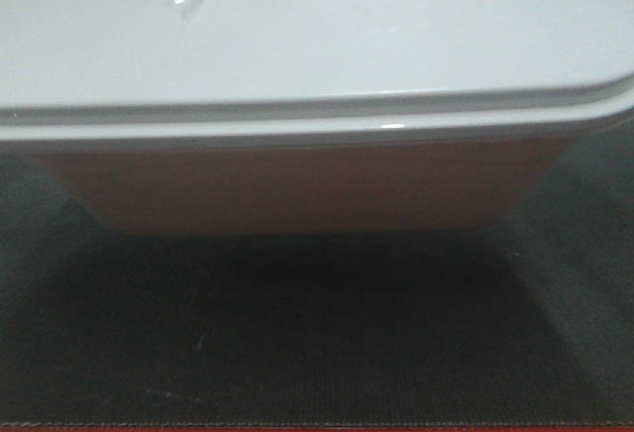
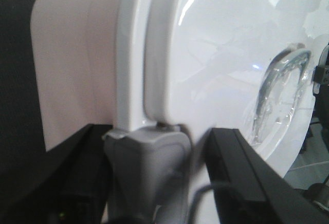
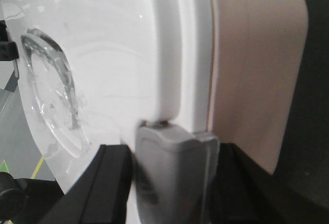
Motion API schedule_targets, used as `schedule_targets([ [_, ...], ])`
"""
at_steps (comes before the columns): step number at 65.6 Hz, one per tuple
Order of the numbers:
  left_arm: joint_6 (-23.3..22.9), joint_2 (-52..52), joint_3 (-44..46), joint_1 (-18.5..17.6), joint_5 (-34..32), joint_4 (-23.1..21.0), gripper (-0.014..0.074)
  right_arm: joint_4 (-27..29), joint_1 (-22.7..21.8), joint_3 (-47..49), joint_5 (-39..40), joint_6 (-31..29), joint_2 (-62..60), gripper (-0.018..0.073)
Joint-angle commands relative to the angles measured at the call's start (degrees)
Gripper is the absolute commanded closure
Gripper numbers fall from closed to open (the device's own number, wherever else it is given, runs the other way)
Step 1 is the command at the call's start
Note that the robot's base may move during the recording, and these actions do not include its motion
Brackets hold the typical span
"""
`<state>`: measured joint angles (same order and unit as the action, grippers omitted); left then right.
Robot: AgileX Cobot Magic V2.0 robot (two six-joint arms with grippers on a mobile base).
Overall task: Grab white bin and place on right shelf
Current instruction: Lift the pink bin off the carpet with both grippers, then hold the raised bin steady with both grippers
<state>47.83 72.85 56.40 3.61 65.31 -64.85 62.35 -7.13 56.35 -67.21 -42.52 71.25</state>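
The white bin [image 1: 297,189] stands on a dark mat, filling the front view, its glossy pale lid [image 1: 297,46] on top. In the left wrist view my left gripper [image 2: 159,131] straddles a grey latch [image 2: 149,162] at the bin's [image 2: 72,70] end. One black finger touches the latch, the other finger [image 2: 241,157] stands a little apart, so it is open. In the right wrist view my right gripper [image 3: 177,144] has both black fingers pressed against the grey latch [image 3: 175,172] at the opposite end of the bin [image 3: 257,70]. The right shelf is out of view.
The dark woven mat [image 1: 317,333] stretches in front of the bin to a red table edge [image 1: 317,428] at the bottom of the front view. A clear recessed handle [image 2: 280,95] sits in the lid. Grey floor [image 3: 15,131] shows beyond the bin.
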Motion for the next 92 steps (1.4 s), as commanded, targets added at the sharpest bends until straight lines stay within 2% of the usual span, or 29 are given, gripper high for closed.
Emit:
schedule_targets([
  [1,0.74,-4.61,1.55,-0.69,10.11,-8.20,0.0333,7.21,0.52,1.55,-9.23,-1.22,-3.07,0.0191],
  [21,0.74,-12.10,1.55,-0.69,10.11,-8.20,0.0333,15.37,0.52,1.55,-9.23,-1.22,-5.63,0.0191],
  [42,0.74,-16.14,1.55,-0.69,10.00,-8.20,0.0333,15.49,0.52,1.55,-9.23,-1.22,-7.17,0.0191],
  [92,0.74,-16.21,1.55,-0.69,8.97,-8.39,0.0333,15.49,0.52,1.55,-8.19,-1.87,-10.06,0.0191],
])
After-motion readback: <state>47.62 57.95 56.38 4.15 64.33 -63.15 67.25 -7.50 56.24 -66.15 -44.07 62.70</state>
